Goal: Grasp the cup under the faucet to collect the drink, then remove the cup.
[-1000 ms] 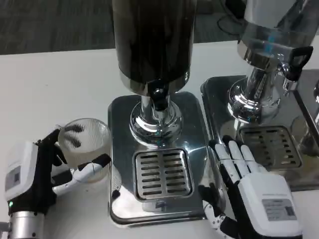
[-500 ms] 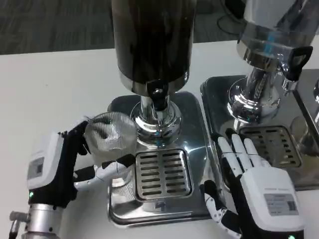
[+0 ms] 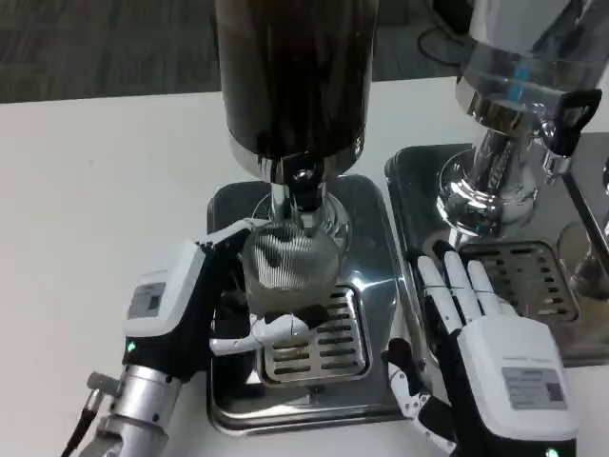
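Cup (image 3: 285,271) is sitting in the left hand (image 3: 195,309), fingers wrapping it from both sides, under the faucet (image 3: 303,195) above the grate (image 3: 328,338). Right hand (image 3: 481,347) is lying spread, holding nothing, beside the tray (image 3: 376,286).

I see the cup (image 3: 285,271), a clear ribbed glass, upright over the drip grate (image 3: 324,333) of the dark dispenser, right beneath its black faucet (image 3: 303,190). Its mouth sits just below the spout. I can't tell whether any drink is inside.
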